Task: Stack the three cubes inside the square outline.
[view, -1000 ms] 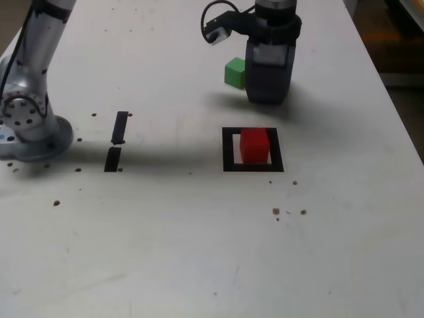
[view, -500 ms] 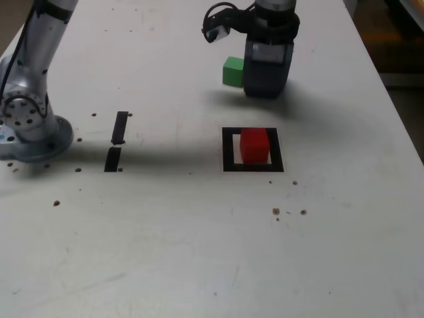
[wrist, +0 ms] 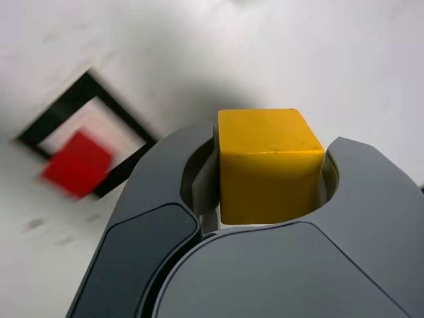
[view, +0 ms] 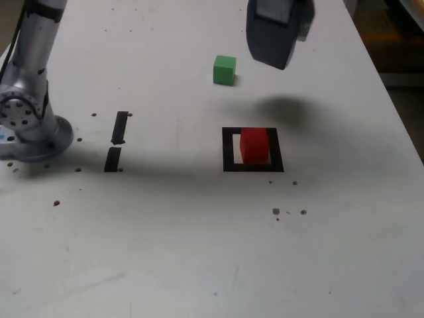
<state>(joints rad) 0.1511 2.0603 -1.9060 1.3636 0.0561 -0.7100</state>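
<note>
The red cube [view: 254, 145] stands inside the square outline [view: 229, 151], toward its right side in the exterior view; the wrist view also catches the red cube [wrist: 78, 163] and the square outline [wrist: 61, 114], blurred. On the table farther back sits the green cube [view: 224, 69]. My gripper [view: 275, 46] hangs in the air above the table, behind the outline and to the right of the green cube in the exterior view. In the wrist view my gripper [wrist: 268, 172] is shut on the yellow cube [wrist: 268, 162]. The exterior view does not show the yellow cube.
Two short black tape strips [view: 117, 140] lie on the exterior view's left, near the arm's round base [view: 30, 129]. Small dark specks [view: 277, 211] dot the white table in front of the outline. The table's right edge [view: 397, 106] runs close by.
My gripper closed on the yellow cube beside the green cube and rose off the table with it. The green cube now stands uncovered, slightly farther back and left.
</note>
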